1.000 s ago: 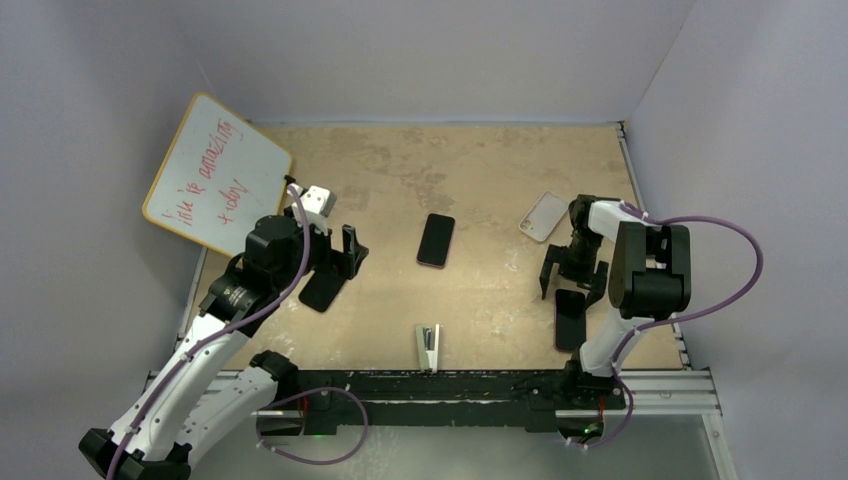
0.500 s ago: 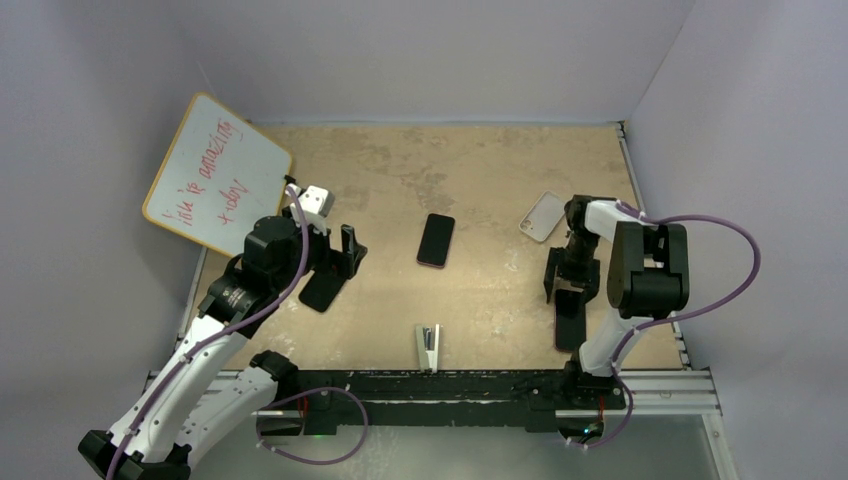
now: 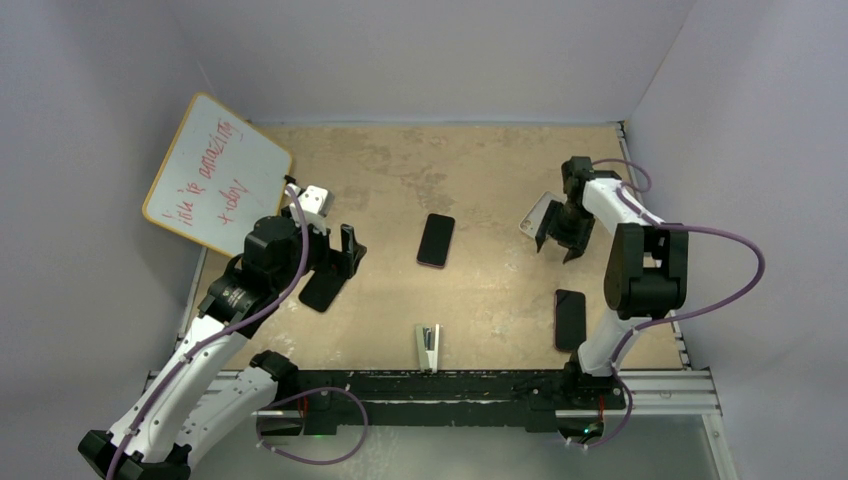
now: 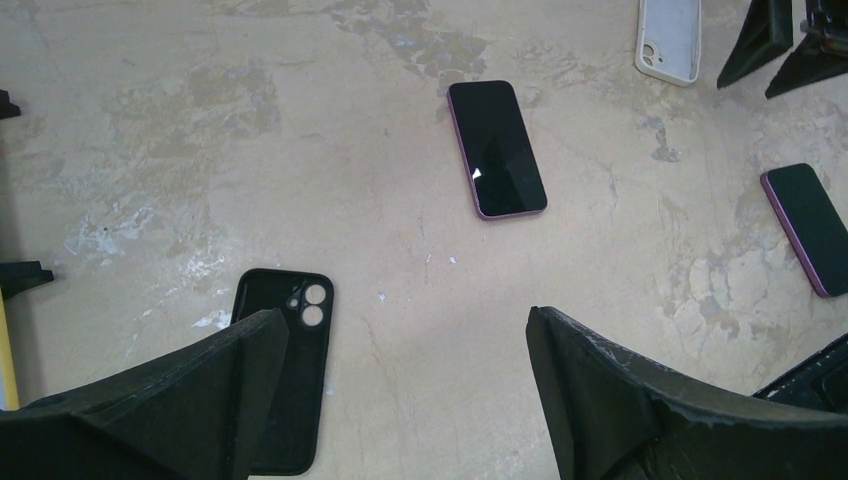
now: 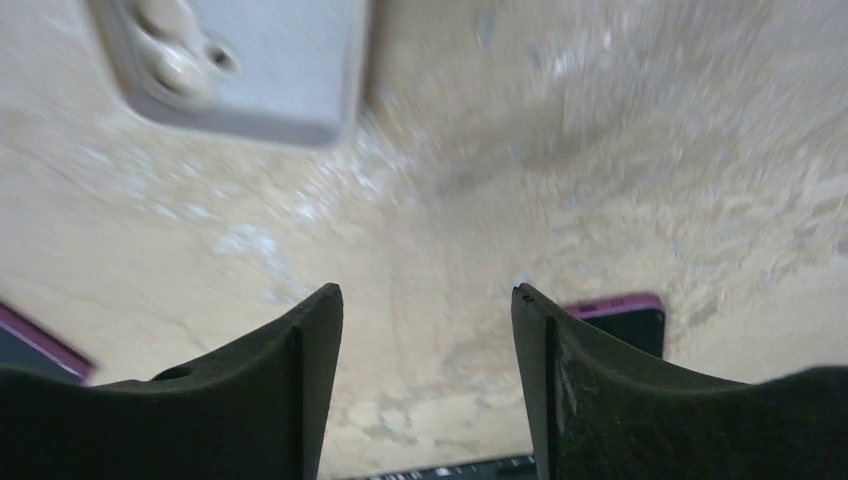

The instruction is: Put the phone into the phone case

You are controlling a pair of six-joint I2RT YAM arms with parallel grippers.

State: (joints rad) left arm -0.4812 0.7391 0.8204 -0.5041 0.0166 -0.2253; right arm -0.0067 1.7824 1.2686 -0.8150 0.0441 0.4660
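Two dark phones with purple edges lie screen-up on the table, one at the centre and one near the right front. A white case lies at the right. A black case lies open side up at the left. My left gripper is open and empty, beside and above the black case. My right gripper is open and empty, just in front of the white case.
A whiteboard with red writing leans at the far left. A small metal stapler-like object lies near the front edge. Walls close in the table on three sides.
My right gripper has moved away from the right front phone toward the far side, ending beside the white case. That phone stays on the table. The left arm has barely moved.
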